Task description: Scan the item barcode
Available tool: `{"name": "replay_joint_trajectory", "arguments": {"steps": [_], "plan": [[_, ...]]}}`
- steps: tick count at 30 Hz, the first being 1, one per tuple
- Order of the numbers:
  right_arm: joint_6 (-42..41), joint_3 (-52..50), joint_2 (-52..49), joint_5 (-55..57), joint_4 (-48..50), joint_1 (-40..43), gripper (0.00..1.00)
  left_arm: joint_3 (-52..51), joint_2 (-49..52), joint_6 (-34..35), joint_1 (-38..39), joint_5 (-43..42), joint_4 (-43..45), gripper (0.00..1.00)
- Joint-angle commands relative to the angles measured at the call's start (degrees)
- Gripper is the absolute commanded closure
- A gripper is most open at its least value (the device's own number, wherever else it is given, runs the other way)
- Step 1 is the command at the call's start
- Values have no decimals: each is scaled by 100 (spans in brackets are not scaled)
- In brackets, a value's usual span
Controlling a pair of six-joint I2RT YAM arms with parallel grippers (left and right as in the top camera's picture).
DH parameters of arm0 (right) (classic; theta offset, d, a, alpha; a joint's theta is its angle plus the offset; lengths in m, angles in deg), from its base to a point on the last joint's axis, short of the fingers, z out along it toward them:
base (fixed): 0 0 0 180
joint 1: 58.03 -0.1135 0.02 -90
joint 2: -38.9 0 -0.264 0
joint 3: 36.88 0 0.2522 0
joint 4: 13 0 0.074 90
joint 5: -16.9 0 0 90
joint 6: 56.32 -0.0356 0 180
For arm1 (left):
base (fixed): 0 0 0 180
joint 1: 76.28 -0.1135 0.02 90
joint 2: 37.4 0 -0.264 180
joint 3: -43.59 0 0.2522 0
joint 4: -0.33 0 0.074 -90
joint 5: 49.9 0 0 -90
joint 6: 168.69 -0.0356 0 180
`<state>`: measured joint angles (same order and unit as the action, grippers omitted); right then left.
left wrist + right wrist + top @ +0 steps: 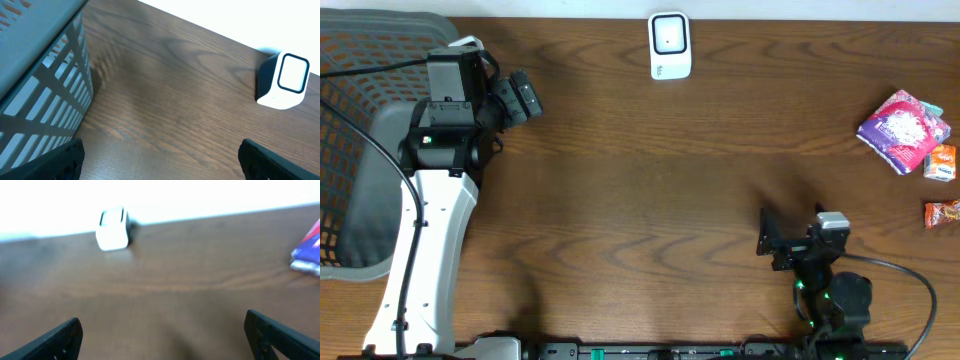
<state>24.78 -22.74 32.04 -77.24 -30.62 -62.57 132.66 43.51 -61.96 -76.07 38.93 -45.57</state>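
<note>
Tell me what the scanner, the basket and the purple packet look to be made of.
The scanner: likely hard plastic, a smooth white shell with a dark-framed window. The basket: probably moulded plastic, matt grey, with open lattice walls. The purple packet: looks like printed plastic film, slightly glossy and crinkled, but too small to be sure.

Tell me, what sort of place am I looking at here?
Likely a mock shop checkout on a wooden table: a white barcode scanner stands at the far edge, snack packets lie to the right, and a mesh basket sits at the left.
</note>
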Motion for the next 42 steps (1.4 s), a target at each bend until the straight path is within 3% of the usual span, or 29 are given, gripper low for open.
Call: {"name": "replay_joint_trajectory", "arguments": {"steps": [1,42], "plan": [[-24,-7,490,59,-33,175,1,68,28,9,-2,31,0,2],[107,-7,658,83,-24,601,1,68,28,9,-2,31,0,2]]}}
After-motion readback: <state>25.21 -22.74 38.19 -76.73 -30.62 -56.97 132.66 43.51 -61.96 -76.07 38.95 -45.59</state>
